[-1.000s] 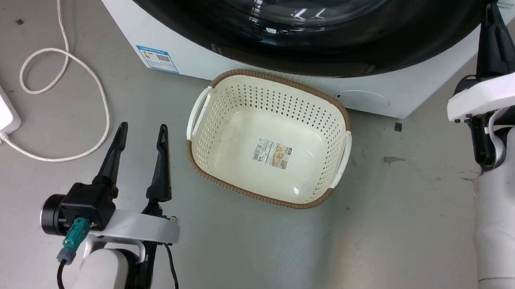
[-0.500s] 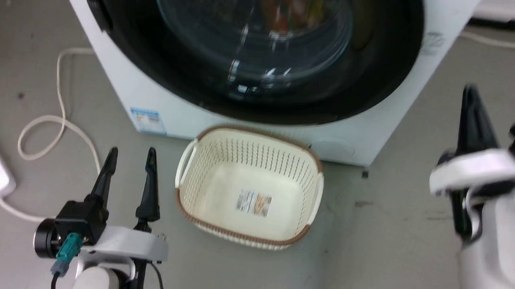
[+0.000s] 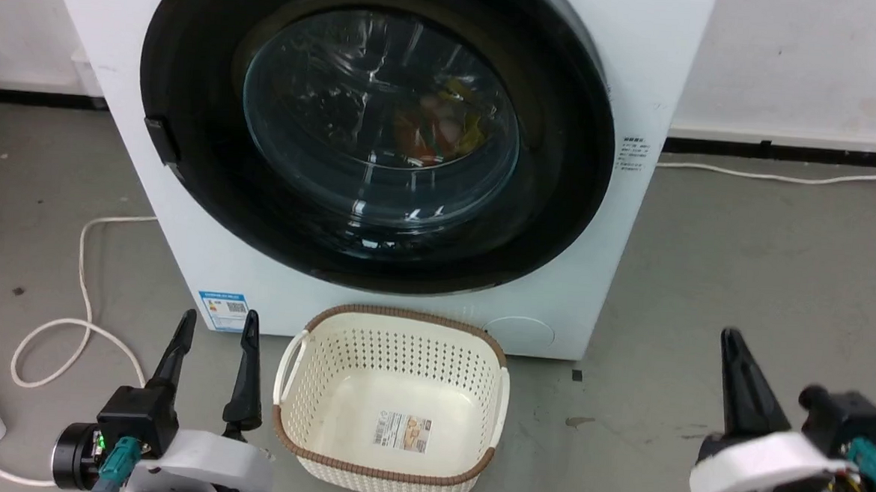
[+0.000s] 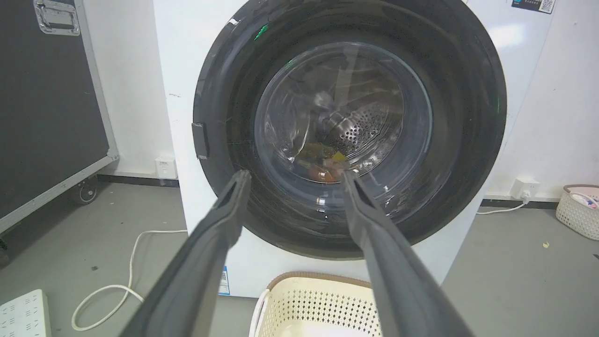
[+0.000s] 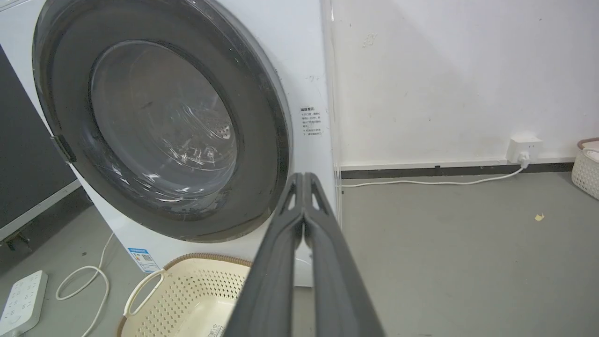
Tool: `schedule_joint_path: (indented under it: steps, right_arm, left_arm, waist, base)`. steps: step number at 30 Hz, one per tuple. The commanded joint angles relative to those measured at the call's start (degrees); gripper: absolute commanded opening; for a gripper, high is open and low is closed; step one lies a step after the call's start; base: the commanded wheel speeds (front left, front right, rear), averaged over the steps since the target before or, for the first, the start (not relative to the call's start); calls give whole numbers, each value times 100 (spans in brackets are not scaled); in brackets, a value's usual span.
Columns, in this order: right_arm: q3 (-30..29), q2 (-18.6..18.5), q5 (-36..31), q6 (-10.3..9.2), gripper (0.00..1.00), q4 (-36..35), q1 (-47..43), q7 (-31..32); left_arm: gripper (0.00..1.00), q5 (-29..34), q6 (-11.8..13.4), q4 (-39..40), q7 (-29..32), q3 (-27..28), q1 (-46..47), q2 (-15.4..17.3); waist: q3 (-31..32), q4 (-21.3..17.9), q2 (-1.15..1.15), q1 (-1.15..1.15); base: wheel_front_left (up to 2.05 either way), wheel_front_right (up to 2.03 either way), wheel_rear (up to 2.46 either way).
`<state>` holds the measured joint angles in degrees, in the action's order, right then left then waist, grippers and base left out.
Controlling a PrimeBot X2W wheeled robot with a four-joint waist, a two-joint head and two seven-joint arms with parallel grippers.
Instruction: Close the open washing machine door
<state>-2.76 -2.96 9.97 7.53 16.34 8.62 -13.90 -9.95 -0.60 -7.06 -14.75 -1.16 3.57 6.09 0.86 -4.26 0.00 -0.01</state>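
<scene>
Dark, long and slender, the two fingers of the left pincer [image 3: 219, 317] stand spread wide with nothing between them, low over the grey concrete floor [image 3: 745, 254]. The right pincer [image 3: 731, 344] has its fingers pressed together and holds nothing. Both hang well apart from the machine.

Between them, just in front of the machine's foot, sits a cream perforated plastic basket with a brown woven rim [image 3: 397, 315]. It is empty. A small printed sticker [image 3: 403, 432] lies on its bottom, its writing too small to read.

Behind it rises the big white front-loading washing machine [image 3: 642, 62]. The large round glossy black door with its bulging glass window [image 3: 376, 134] lies flat against the front, so the closing looks done or nearly so. What remains, I judge, is to be sure that it has caught. A firm push with the shut right pincer on the black rim beside the small black side latch [image 3: 160, 140], not on the glass, would settle that, and the arm should come in above the basket.

A blue label with a square code [image 3: 223, 310] sits at the lower left corner of the front, and a small text sticker [image 3: 634, 153] to the door's right. Neither is legible.
</scene>
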Motion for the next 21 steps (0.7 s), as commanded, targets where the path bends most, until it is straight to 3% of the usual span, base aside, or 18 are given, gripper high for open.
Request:
schedule_joint_path:
  steps: [1,15,16,17,21]
  right_arm:
    - [38,7,-15,-4,0,-99,-185,25]
    - [327,8,-9,-4,0,-770,-1169,468]
    - [324,8,-21,-4,24,-788,-1181,505]
    - [322,8,-27,-4,100,-811,-1189,528]
    - [324,8,-34,-4,100,-866,-1187,569]
  left_arm:
    - [100,46,37,-19,-25,-6,-64,26]
    - [100,-24,97,13,171,-125,-108,16]
    - [100,-42,98,4,197,-132,-122,11]
    - [100,-51,99,-4,214,-139,-134,12]
    - [100,-84,96,-29,248,-149,-152,20]
  waist:
    - [28,6,0,1]
    - [97,108,0,1]
    - [100,110,0,1]
    - [101,110,0,1]
    - [99,112,0,1]
  base:
    - [0,0,0]
    - [0,0,0]
    - [0,0,0]
    - [0,0,0]
    - [0,0,0]
